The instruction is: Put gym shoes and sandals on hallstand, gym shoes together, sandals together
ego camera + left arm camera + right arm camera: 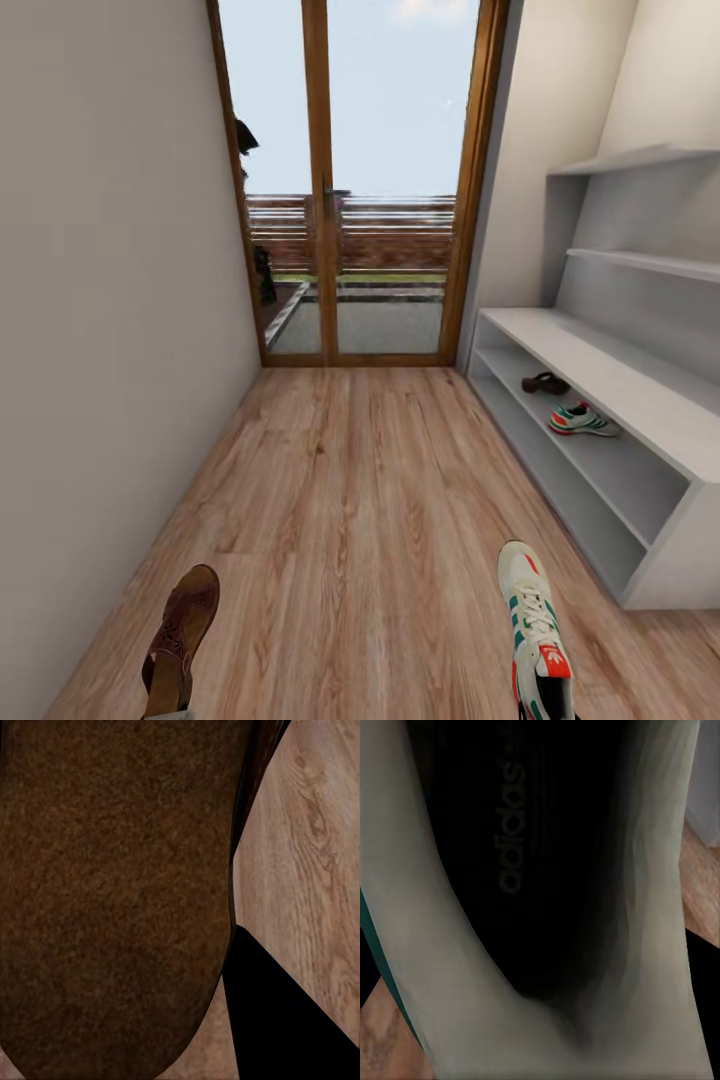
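Wood-plank corridor floor (350, 520), brown sandal (180, 630), green-striped gym shoe (535, 630), tool states unclear.

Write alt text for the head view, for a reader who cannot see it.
A wood-plank corridor floor runs to a glass door, with a brown sandal at lower left and a white gym shoe at lower right. On the right, a grey hallstand holds another sandal and gym shoe side by side on the shelf under its bench top.
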Motion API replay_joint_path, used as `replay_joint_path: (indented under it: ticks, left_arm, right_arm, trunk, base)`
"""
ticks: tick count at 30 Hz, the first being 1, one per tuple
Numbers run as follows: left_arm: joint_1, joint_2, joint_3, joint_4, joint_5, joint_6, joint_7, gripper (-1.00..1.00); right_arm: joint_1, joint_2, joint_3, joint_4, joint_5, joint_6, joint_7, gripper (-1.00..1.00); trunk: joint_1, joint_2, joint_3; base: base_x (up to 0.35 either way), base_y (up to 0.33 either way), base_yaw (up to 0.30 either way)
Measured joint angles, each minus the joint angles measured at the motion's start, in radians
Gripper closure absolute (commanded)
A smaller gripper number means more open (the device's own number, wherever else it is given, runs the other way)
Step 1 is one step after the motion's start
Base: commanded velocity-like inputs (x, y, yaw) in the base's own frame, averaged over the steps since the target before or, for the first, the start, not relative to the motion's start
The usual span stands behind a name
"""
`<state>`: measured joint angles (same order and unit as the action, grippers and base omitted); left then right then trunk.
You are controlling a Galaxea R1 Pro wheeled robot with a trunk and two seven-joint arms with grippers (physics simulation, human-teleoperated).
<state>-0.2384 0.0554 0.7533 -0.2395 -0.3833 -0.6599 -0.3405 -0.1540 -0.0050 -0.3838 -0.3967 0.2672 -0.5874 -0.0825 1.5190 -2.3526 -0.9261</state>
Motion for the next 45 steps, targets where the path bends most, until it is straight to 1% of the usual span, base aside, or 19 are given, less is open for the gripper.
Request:
replay_joint_path:
  ticks: [45]
  left_arm:
    - [0.000, 0.000, 0.001, -0.001, 0.001, 0.000, 0.000, 1.00]
  right_arm:
    - [0.000, 0.000, 0.000, 0.000, 0.000, 0.000, 0.000, 1.00]
  trunk:
    - [0.000, 0.000, 0.000]
  base:
    - [0.337, 0.000, 0.000]
